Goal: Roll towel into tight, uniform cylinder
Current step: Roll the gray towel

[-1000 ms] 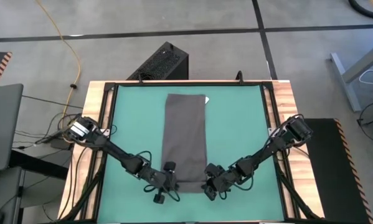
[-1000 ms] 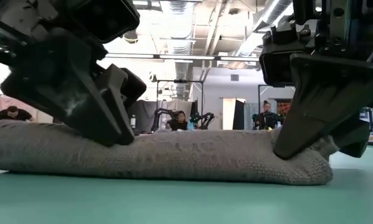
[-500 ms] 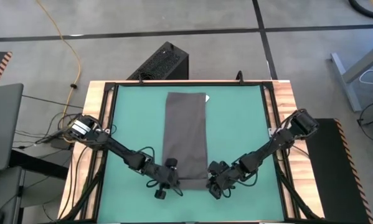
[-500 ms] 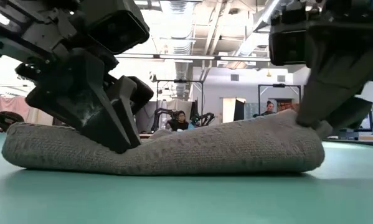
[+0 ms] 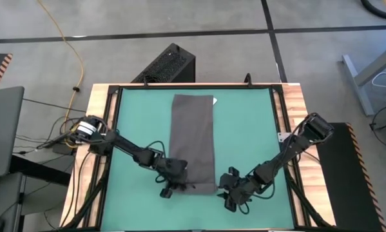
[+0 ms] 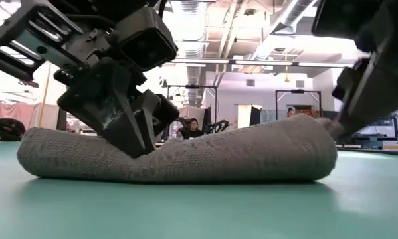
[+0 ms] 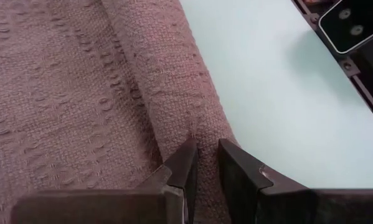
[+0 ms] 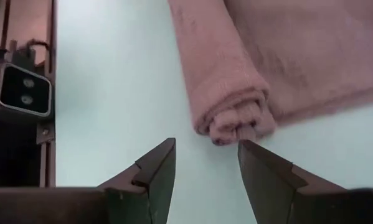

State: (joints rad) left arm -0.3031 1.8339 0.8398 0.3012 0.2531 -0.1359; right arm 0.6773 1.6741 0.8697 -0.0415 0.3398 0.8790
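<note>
Towel point(image 5: 193, 138) lies long and flat on the green table point(image 5: 244, 129), and its near end is already rolled up into a small fat roll point(image 6: 179, 156). Most of it is not rolled yet, and the little white tag point(image 5: 213, 102) sits at the far edge.

My left gripper point(image 7: 206, 163) is down on the roll near its left end. Its fingers point(image 7: 181, 165) are almost together and press into the cloth, maybe with a tiny pinch of it between them. In the low view the roll dips where this gripper pushes.

My right gripper point(image 8: 205, 163) is just off the right end of the roll, not touching it. Its fingers point(image 8: 158, 165) are apart with nothing between them. I can see the curled layers at that end of the roll point(image 8: 236, 118).

I think I am in the middle of rolling, with only the first turns done. The roll looks fatter on the right than on the left, so it is not even. Next I think my right gripper must take hold of its end again. Then both should push the roll toward the tag together, at the same speed, and keep it tight.
</note>
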